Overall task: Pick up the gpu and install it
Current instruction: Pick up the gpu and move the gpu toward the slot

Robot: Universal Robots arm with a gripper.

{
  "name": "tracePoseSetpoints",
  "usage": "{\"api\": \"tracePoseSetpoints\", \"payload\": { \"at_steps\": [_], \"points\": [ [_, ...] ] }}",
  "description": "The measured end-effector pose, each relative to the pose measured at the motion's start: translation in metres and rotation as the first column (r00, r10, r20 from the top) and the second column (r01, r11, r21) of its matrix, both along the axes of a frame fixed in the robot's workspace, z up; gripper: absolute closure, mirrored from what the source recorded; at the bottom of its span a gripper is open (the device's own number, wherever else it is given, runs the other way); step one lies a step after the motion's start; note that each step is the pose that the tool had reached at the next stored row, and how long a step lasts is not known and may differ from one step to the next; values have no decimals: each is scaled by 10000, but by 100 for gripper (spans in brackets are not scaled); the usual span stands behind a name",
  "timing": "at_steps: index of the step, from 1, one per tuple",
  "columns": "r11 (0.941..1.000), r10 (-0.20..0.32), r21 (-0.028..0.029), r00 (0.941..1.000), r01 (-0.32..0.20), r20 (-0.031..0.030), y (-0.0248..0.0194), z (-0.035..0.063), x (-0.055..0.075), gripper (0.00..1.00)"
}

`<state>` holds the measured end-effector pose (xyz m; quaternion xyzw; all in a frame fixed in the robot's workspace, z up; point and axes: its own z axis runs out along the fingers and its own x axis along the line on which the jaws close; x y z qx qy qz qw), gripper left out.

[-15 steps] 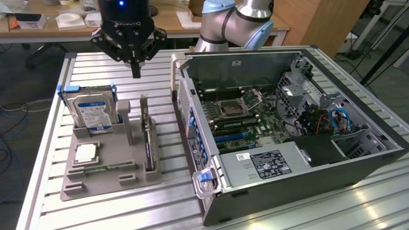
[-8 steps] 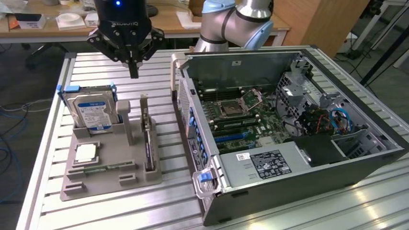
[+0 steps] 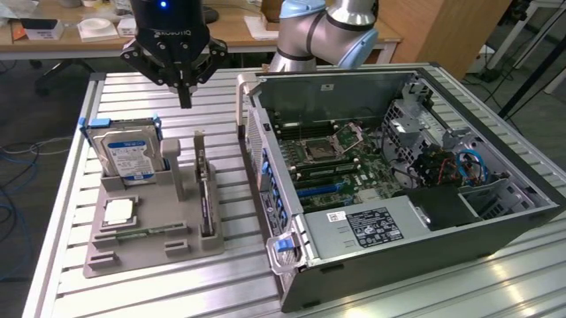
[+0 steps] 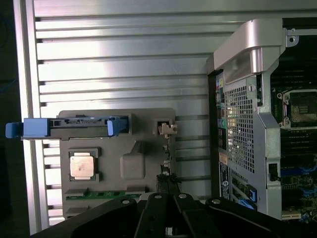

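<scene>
The exterior camera is looking down at a slant from beyond one long edge of the table (image 3: 398, 295), taking in nearly its whole top. The wrist camera is looking straight down past the gripper (image 3: 184, 101), from nearer. Both are taking in the grey parts holder (image 3: 146, 250) and the adjoining side of the computer case (image 3: 398, 262).

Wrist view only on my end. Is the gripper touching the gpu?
Observer: No. The gripper hangs above the gpu, with a clear gap between them.
Operator: Holding anything?
Observer: Nothing. It is shut and empty.
Operator: How's the case sitting?
Observer: The computer case lies on its side, open face up, with the motherboard exposed.
</scene>
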<state>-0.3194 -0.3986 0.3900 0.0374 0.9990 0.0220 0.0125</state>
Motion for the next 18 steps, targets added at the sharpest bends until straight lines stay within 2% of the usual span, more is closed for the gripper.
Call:
{"api": "tracePoseSetpoints", "payload": {
  "at_steps": [2, 3, 5, 9, 10, 12, 13, 14, 18],
  "points": [
    [10000, 0, 0, 10000, 0, 0, 0, 0, 0, 89],
    [10000, 0, 0, 10000, 0, 0, 0, 0, 0, 83],
    [10000, 0, 0, 10000, 0, 0, 0, 0, 0, 83],
    [10000, 0, 0, 10000, 0, 0, 0, 0, 0, 59],
    [10000, 0, 0, 10000, 0, 0, 0, 0, 0, 59],
    [10000, 0, 0, 10000, 0, 0, 0, 0, 0, 47],
    [10000, 0, 0, 10000, 0, 0, 0, 0, 0, 47],
    [10000, -1, 0, 10000, 1, 0, 0, 0, 0, 41],
    [10000, -2, 1, 10000, 2, 1, -2, -1, -1, 41]
  ]
}}
